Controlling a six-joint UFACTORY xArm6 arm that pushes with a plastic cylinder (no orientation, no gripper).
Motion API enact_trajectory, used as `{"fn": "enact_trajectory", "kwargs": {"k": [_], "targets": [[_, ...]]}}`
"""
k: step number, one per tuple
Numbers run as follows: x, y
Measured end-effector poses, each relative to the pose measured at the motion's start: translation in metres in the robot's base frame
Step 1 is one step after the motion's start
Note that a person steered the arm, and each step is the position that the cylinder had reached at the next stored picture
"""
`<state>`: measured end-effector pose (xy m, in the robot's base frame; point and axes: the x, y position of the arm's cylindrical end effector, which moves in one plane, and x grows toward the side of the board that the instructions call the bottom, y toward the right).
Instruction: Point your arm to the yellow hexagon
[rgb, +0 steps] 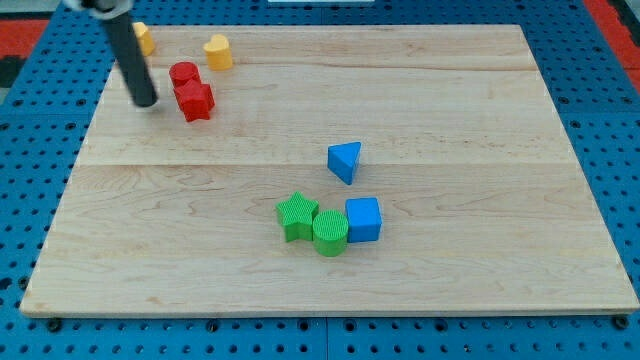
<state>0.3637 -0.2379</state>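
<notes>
The dark rod comes down at the view's upper left; my tip (146, 101) is moving at or just above the board just left of the two red blocks. A yellow block (144, 38), partly hidden behind the rod, lies at the top left above the tip; its shape is unclear. A second yellow block (218, 51) lies up and to the right of the tip. A red cylinder (184, 74) touches a red star-like block (195, 100) just right of the tip.
A blue triangle (345, 160) lies near the board's middle. Below it a green star (297, 216), a green cylinder (330, 232) and a blue cube (363, 219) sit clustered together. The wooden board (480, 120) lies on a blue pegboard.
</notes>
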Motion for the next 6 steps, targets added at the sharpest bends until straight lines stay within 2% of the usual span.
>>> {"fn": "enact_trajectory", "kwargs": {"k": [1,2,3,4,5,6], "targets": [[0.033,0.048],[-0.008,0.086],[-0.03,0.079],[0.011,0.067],[0.009,-0.063],[-0.001,-0.067]]}}
